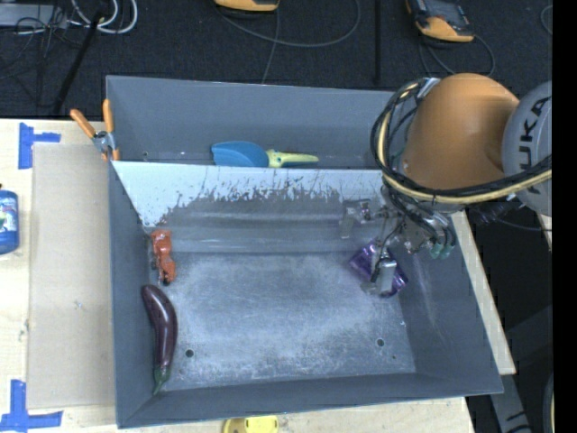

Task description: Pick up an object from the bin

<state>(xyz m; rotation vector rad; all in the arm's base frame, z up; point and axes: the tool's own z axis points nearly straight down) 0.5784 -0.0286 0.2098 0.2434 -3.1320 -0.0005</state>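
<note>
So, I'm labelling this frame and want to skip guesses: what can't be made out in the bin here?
The purple thing at the bin's right side: the claw covers its middle, so its kind and full shape are unclear.
The orange thing by the left wall: too small to name.
The bin's back right corner: hidden by the arm's orange cover.
</note>
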